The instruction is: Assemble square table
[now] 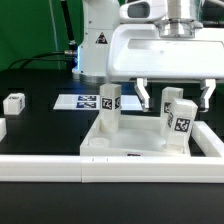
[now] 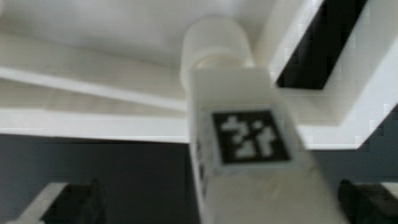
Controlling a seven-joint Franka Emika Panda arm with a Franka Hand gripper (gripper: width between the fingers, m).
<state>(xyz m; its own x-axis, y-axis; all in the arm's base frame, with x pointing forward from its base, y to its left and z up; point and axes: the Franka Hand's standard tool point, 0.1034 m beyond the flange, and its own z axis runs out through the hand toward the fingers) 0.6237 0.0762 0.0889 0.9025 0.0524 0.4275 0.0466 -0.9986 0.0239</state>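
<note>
The square table's white slab (image 1: 135,142) lies at the front, against the rail. Two white tagged legs stand upright on it: one (image 1: 110,104) at its back corner on the exterior view's left, one (image 1: 180,124) at the back corner on the right. My gripper (image 1: 175,100) hangs open over a third, leaning leg at the slab's front right corner, a finger on each side and clear of it. The wrist view shows that leg (image 2: 240,120) running between the dark fingertips (image 2: 63,205), with the slab (image 2: 89,75) beyond it and my gripper (image 2: 214,208) holding nothing.
A loose tagged leg (image 1: 14,102) lies on the black table at the exterior view's left. The marker board (image 1: 82,100) lies behind the slab. A long white border rail (image 1: 40,166) runs along the front. The arm's base (image 1: 95,45) stands at the back.
</note>
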